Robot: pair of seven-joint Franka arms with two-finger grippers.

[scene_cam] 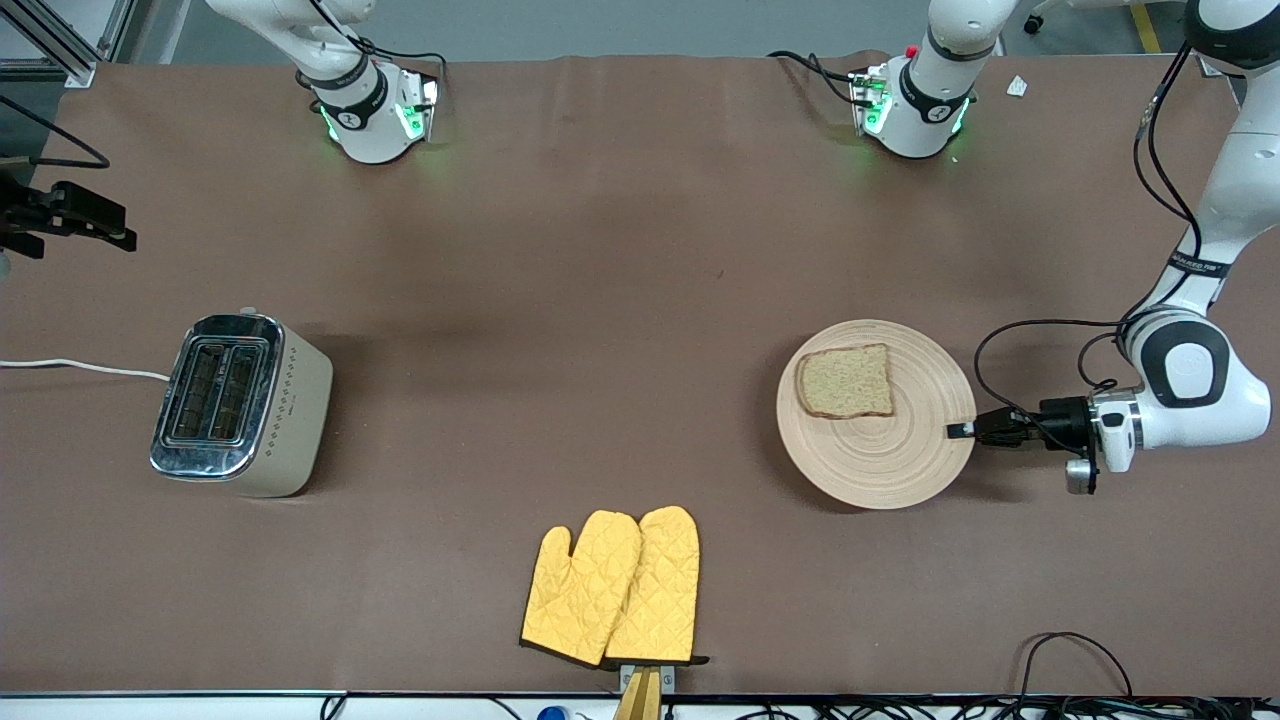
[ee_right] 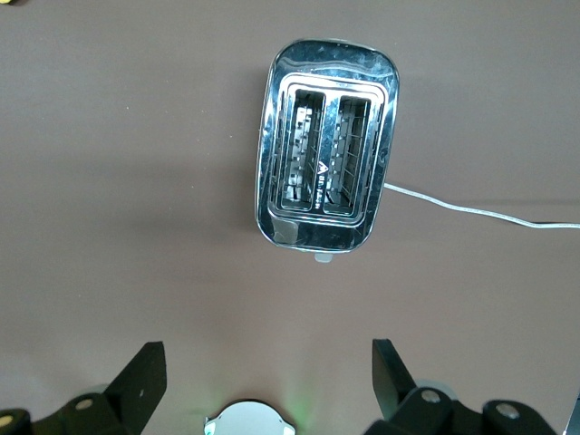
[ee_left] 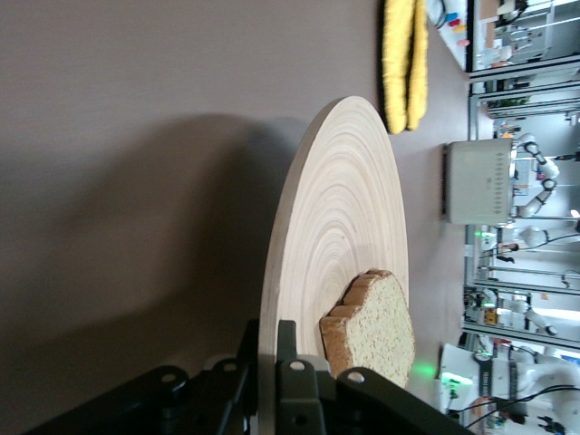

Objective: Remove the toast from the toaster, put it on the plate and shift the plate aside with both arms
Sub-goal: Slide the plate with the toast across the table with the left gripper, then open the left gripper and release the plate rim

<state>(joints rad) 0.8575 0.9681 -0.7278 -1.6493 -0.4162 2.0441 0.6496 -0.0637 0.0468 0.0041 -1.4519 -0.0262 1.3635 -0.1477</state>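
Note:
The toast [scene_cam: 846, 382] lies flat on the round wooden plate [scene_cam: 880, 460], on the half of it farther from the front camera. My left gripper [scene_cam: 962, 431] is shut on the plate's rim at the left arm's end, one finger above the rim and one below. In the left wrist view the fingertips [ee_left: 288, 333] pinch the plate's edge [ee_left: 344, 199], with the toast [ee_left: 381, 335] just past them. A broad shadow lies under the plate. My right gripper [ee_right: 267, 362] is open and empty, high over the table between its base and the toaster; it shows at the edge of the front view [scene_cam: 120, 228].
A chrome two-slot toaster [scene_cam: 240, 405] with empty slots [ee_right: 328, 181] stands at the right arm's end, its white cord [scene_cam: 80, 367] running off the table. Two yellow oven mitts [scene_cam: 615, 590] lie near the front edge.

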